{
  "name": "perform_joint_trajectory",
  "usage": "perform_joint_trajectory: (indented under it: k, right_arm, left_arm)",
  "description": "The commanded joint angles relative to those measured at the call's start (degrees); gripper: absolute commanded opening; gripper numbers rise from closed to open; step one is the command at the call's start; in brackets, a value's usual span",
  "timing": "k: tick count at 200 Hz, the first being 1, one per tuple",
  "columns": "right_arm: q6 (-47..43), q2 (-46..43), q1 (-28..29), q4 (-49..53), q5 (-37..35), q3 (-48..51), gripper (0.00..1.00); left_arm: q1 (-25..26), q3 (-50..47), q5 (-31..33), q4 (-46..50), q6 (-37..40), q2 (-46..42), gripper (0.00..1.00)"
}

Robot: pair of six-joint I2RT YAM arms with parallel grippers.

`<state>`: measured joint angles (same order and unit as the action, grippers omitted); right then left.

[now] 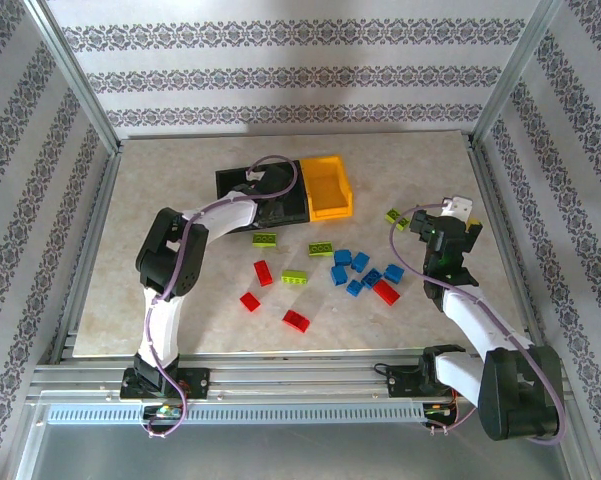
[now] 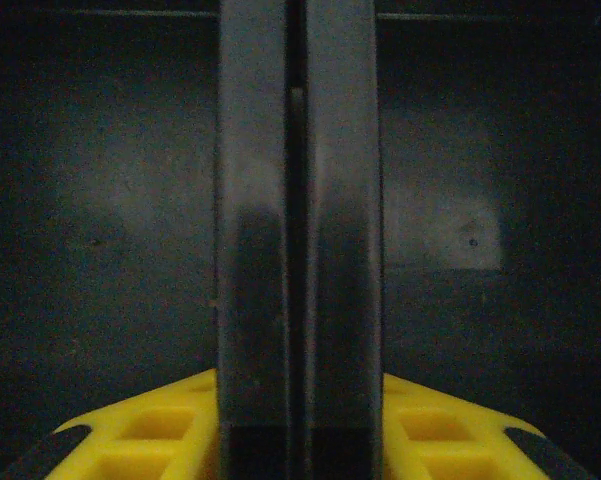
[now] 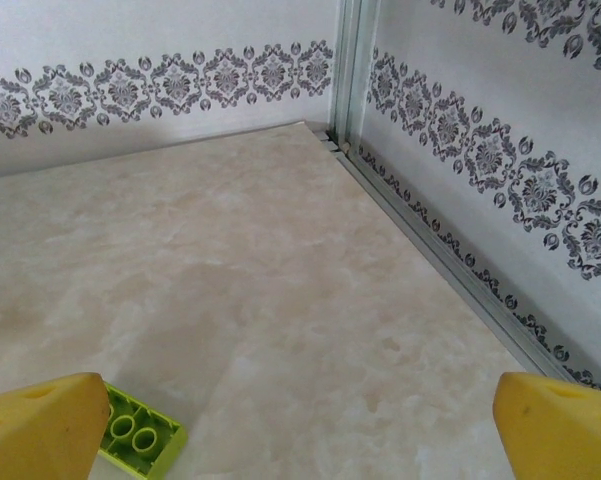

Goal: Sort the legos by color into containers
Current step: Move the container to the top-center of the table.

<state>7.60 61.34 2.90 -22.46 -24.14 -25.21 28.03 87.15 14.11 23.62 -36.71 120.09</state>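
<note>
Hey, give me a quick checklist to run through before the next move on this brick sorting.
1. Right hand open: ok.
2. Green brick centred between its fingers: not ok, it lies off to one side.
3. Left hand inside the black bin: ok.
4. Left hand empty: cannot tell, fingers nearly together.
5. Yellow bin unobstructed: ok.
6. Table sorted: not ok, red bricks and blue bricks lie loose.
</note>
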Motion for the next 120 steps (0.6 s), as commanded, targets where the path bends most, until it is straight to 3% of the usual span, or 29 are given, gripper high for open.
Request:
perform_joint_trajectory:
  k: [1,73,120]
  right_arm:
    - [0.9,0.6,0.6,0.1,1.1,-1.2,0.98]
    - [1.2,0.5,0.6,1.0,2.5,-1.5,0.98]
    - [3.0,1.1,0.7,3.9,4.5,-3.1,0.98]
  left_arm:
    - [1.0,2.5,-1.1,1.4,-0.6,1.0,0.35]
    - [1.0,2.7,-0.5,2.3,3.5,-6.4,0.58]
    - [1.8,-3.1,-1.3,2.1,6.4,-16.0,0.72]
